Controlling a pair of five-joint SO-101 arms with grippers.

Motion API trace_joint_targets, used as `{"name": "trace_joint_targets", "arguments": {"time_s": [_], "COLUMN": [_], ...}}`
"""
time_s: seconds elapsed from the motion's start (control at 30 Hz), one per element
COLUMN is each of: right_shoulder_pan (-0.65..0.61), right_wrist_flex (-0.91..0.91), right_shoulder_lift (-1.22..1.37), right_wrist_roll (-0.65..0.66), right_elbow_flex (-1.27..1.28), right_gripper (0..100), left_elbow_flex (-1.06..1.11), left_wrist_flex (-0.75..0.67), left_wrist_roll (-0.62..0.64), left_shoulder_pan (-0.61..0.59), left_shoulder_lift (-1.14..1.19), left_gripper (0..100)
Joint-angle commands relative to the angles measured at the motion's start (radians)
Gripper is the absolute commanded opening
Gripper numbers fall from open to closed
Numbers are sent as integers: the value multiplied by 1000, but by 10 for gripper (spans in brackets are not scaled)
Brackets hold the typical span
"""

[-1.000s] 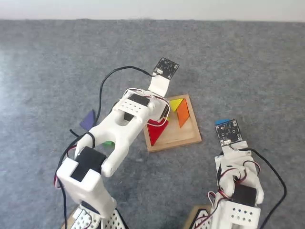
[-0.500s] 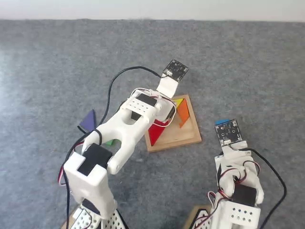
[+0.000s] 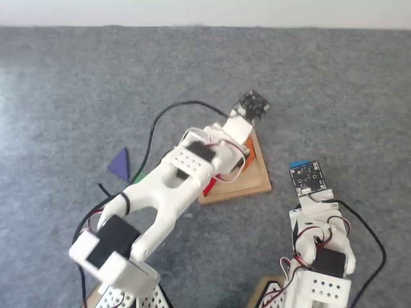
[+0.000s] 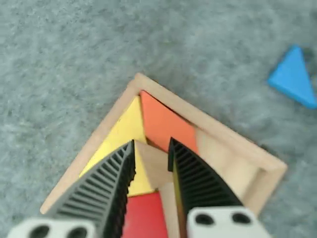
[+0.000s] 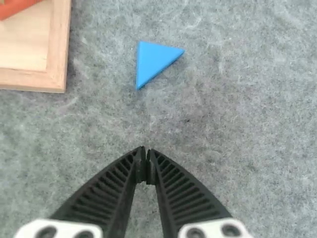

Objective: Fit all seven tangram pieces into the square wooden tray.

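Observation:
The square wooden tray (image 3: pixel 257 184) lies mid-table with a yellow piece (image 4: pixel 124 130), an orange piece (image 4: pixel 166 126) and a red piece (image 4: pixel 146 215) in it. My left arm (image 3: pixel 186 173) stretches over the tray. Its gripper (image 4: pixel 151 148) hangs just above the tray floor, open by a narrow gap, with a small wood-coloured piece between the fingers. A blue triangle (image 5: pixel 153 58) lies on the carpet right of the tray, in front of my right gripper (image 5: pixel 147 166), which is shut and empty. A purple triangle (image 3: pixel 121 163) lies left of the tray.
A sliver of a green piece (image 3: pixel 139 174) shows beside the left arm, near the purple triangle. Grey carpet covers the whole table. A tray corner (image 5: pixel 34 74) sits close to the blue triangle. The left arm's cable (image 3: pixel 160 122) loops above the carpet.
The left arm has swung to the right and reached farther across the tray. The right arm has kept still.

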Motion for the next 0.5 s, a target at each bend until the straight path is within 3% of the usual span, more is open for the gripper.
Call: {"name": "trace_joint_targets", "arguments": {"time_s": [0.0,0.47], "right_shoulder_pan": [-7,-5], "right_wrist_flex": [4,4], "right_shoulder_lift": [-2,-2], "right_wrist_roll": [12,12], "right_elbow_flex": [18,18], "right_gripper": [8,8], "left_elbow_flex": [27,-35], "left_wrist_flex": [-48,-32], "left_wrist_roll": [18,15], "left_shoulder_pan": [2,6], "left_shoulder_lift": [-61,86], "left_gripper": [107,107]}}
